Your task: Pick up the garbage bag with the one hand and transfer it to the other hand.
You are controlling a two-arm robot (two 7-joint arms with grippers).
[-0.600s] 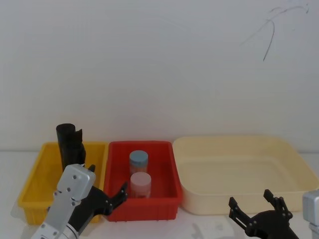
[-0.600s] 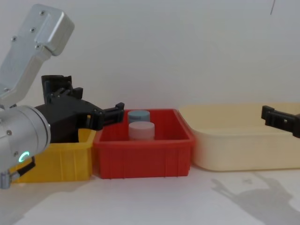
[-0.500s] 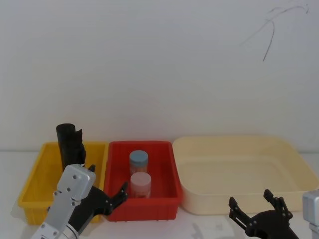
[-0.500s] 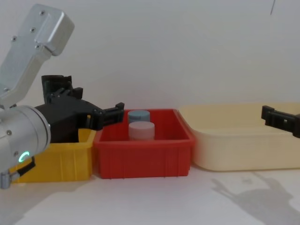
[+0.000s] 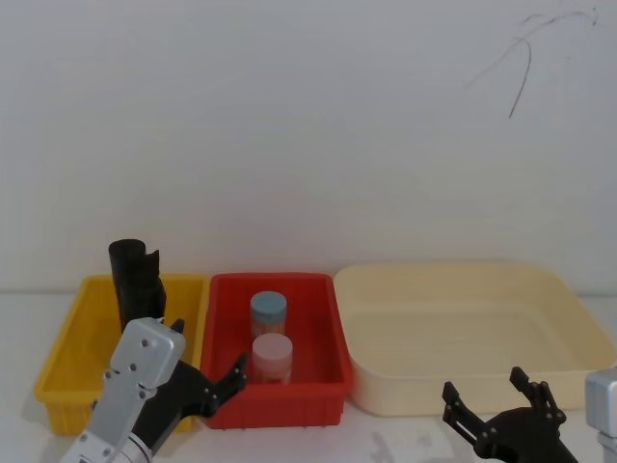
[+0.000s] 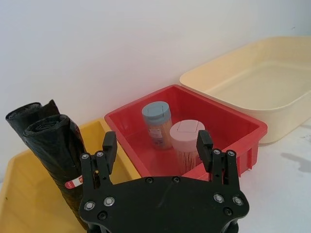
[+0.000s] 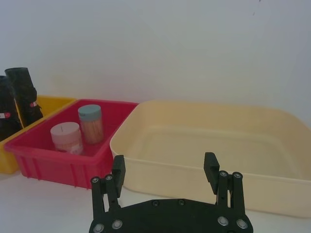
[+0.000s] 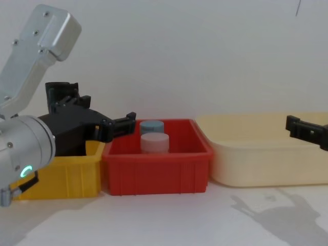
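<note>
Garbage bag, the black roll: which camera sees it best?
The left wrist view. The garbage bag stands close and large there, red-and-white label showing. The head and chest views catch just its upper part behind the left arm; the right wrist view has it small at the edge.

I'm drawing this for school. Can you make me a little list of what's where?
Garbage bag: upright in the yellow bin, beside another black roll
Red bin: blue-lidded jar, pink-lidded jar
Cream tub: right of red bin
Left hand: open, near the bag, not touching
Right hand: open, in front of cream tub
</note>
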